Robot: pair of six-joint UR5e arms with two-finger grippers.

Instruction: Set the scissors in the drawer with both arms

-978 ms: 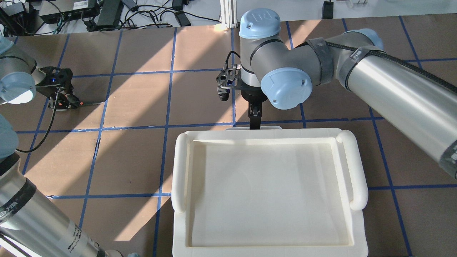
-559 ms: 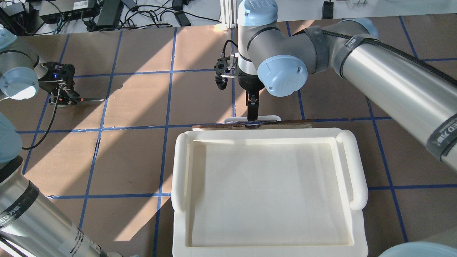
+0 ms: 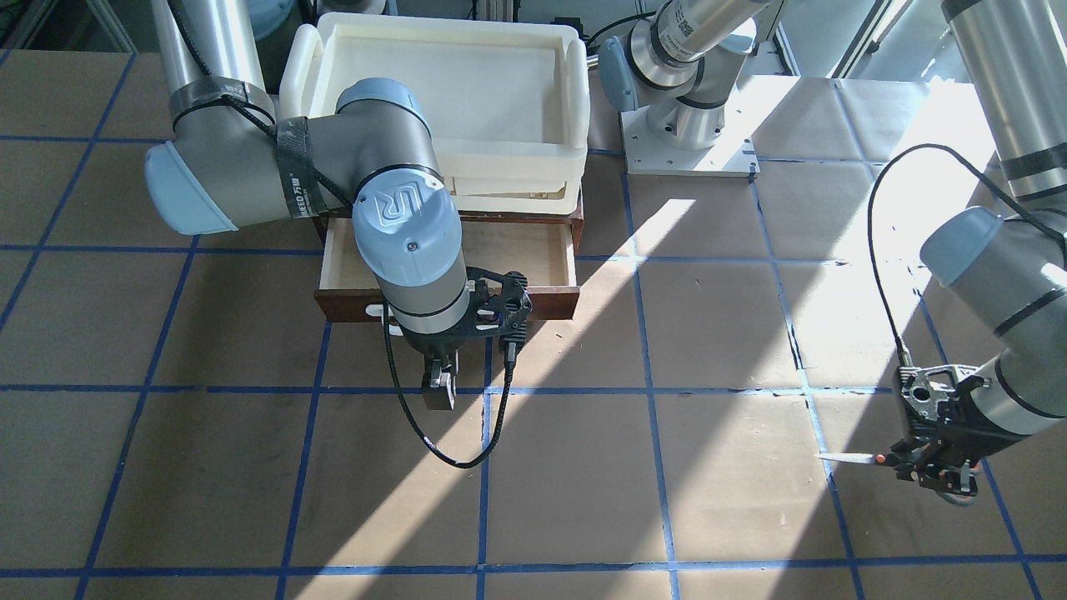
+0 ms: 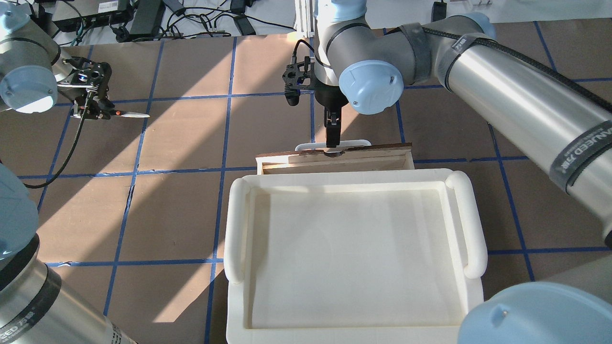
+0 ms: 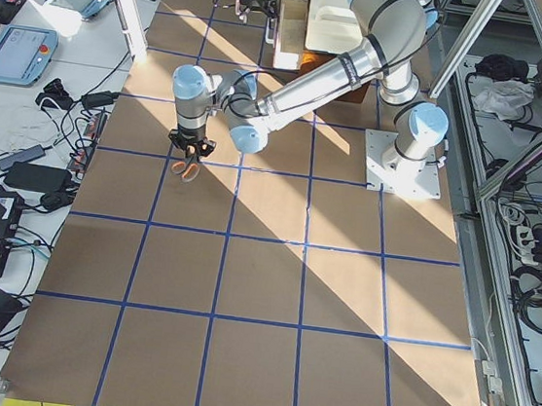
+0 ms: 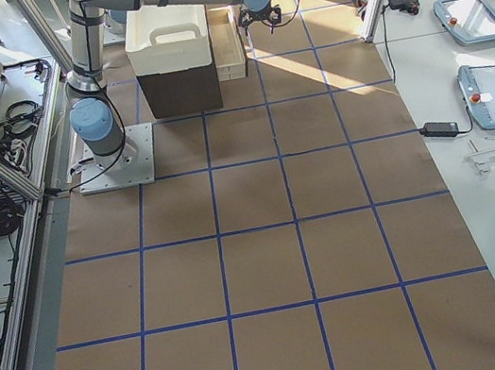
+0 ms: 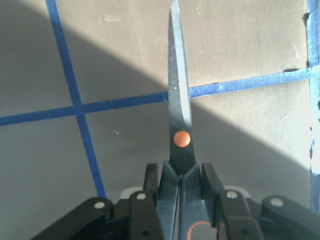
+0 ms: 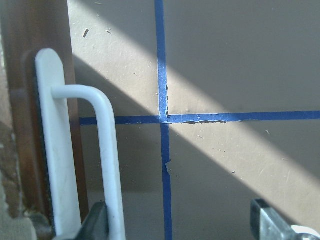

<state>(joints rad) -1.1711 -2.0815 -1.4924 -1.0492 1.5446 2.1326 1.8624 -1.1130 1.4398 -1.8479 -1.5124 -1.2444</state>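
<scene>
The scissors (image 4: 125,114) hang above the table in my left gripper (image 4: 90,112), which is shut on them just behind the orange pivot (image 7: 181,138). The silver blades (image 3: 842,457) point towards the table's middle. The dark brown drawer (image 3: 550,302) is partly pulled out from under the white tray, and its pale interior (image 4: 334,167) shows. My right gripper (image 4: 331,142) is open. One of its fingers (image 8: 95,225) is hooked behind the white bar handle (image 8: 107,165); the other finger (image 8: 265,220) stands well apart.
A white plastic tray (image 4: 237,215) sits on top of the dark cabinet (image 6: 178,87) that holds the drawer. The brown table has blue tape lines (image 4: 224,143). Cables and power bricks (image 4: 143,14) lie beyond the far edge.
The drawer has slid out away from the robot with my right gripper at its handle. My left gripper has carried the scissors farther from the robot and slightly right.
</scene>
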